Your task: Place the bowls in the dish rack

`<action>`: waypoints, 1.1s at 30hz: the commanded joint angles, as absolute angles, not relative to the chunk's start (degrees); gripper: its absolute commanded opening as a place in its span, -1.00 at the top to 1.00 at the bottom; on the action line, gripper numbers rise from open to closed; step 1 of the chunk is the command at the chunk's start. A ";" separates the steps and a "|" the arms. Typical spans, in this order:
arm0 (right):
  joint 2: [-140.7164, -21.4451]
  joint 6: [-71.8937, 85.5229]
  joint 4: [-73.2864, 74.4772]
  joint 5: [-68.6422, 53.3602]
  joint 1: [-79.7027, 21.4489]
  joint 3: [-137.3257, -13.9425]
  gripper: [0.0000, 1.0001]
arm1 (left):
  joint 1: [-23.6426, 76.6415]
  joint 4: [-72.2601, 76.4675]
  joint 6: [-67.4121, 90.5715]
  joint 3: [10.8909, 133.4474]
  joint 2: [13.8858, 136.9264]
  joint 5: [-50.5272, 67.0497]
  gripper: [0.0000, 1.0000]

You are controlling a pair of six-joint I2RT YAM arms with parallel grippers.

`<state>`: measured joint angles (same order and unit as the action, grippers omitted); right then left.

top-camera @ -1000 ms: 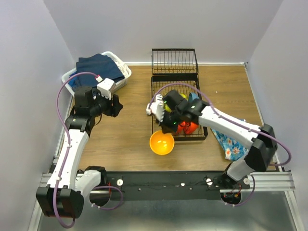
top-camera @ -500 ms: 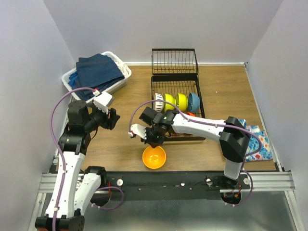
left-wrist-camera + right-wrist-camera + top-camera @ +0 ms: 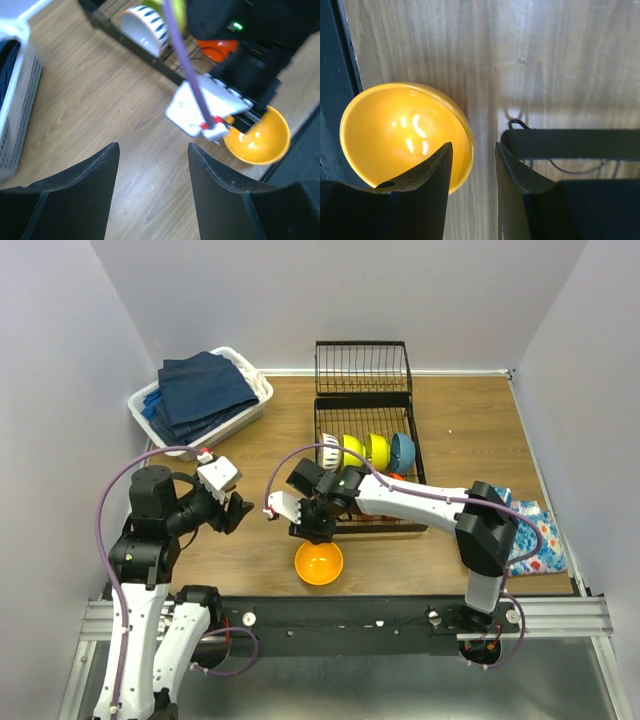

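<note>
Right gripper hovering low over orange-yellow bowl, jaws parted and straddling rim: one finger above hollow, other outside. Contact: cannot tell. Bowl sitting upright on table, just beside near edge, apart from dish rack; other bowls standing on edge inside rack. Left gripper hanging open over bare wood. Risks, as judged: glossy rim slipping from narrow pinch; bowl skidding off near edge; lifted bowl striking rack wires.

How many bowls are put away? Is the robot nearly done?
Nearly. The dish rack holds the white bowl, two lime-yellow bowls, the blue bowl and two red-orange bowls. The right hand, open, straddles the orange-yellow bowl's rim; that bowl, on the table, is left.
</note>
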<state>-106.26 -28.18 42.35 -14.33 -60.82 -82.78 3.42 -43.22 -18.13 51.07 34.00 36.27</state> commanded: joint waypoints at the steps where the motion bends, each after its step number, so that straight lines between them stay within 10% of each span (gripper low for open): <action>1: -97.66 -24.44 42.98 -7.04 -58.90 -86.92 0.03 | 3.16 -55.61 -34.31 57.65 35.76 52.08 -0.30; 6: -91.42 -13.55 39.92 -4.84 -47.14 -85.08 -0.13 | 8.15 -67.76 -46.84 58.10 41.91 52.13 -0.24; 16: -82.98 -0.62 35.86 -8.96 -16.38 -78.23 -0.24 | 44.55 -45.72 -30.51 45.53 48.51 28.58 -0.16; 33: -70.75 2.99 36.21 -15.20 1.31 -64.43 -0.24 | 63.81 -29.10 -27.78 35.34 57.83 18.81 0.00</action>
